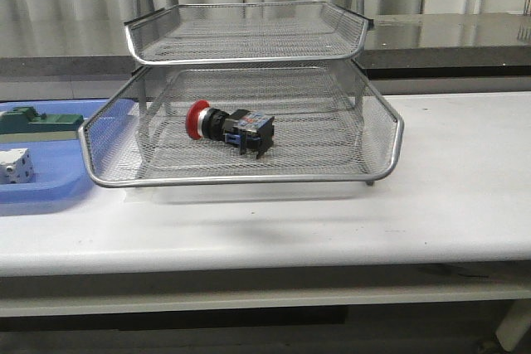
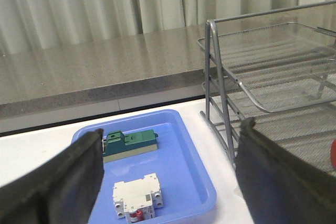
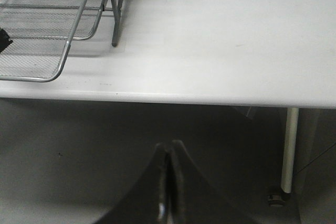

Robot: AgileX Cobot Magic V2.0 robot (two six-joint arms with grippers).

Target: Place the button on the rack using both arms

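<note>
The button [image 1: 230, 128], red-headed with a black body and a blue-black rear block, lies on its side in the lower wire-mesh tier of the rack [image 1: 390, 134]. Neither arm shows in the front view. My left gripper [image 2: 169, 135] is open with nothing between its fingers; it is held level in front of the blue tray, left of the rack [image 2: 273, 77]. A sliver of the button's red head [image 2: 333, 156] shows at that view's edge. My right gripper [image 3: 169, 145] is shut and empty, held out past the table's front edge, with a corner of the rack [image 3: 58, 35] in its view.
A flat blue tray [image 1: 50, 188] [image 2: 197, 171] left of the rack holds a green block [image 1: 37, 121] [image 2: 131, 142] and a white breaker-like part [image 1: 15, 165] [image 2: 136, 195]. A grey counter runs behind the table. A table leg [image 3: 289, 150] stands below the front edge.
</note>
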